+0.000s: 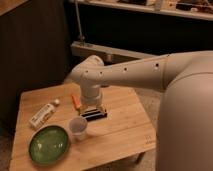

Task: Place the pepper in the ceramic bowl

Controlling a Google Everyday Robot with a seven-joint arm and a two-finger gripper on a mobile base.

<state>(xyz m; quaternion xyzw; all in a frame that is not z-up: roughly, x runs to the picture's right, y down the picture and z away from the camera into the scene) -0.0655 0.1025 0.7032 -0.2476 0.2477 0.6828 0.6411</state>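
The small orange-red pepper (76, 101) lies on the wooden table (122, 125), just left of my arm's wrist. The glossy green ceramic bowl (48, 144) sits at the table's front left, apart from the pepper. My gripper (93, 108) hangs below the white arm, well above the table, right of the pepper. The wrist hides most of the gripper.
A small whitish translucent cup (78, 127) stands between the bowl and my gripper. A white tube-like packet (43, 114) lies at the table's left. A dark cabinet stands behind on the left, and a metal shelf frame (100, 50) behind.
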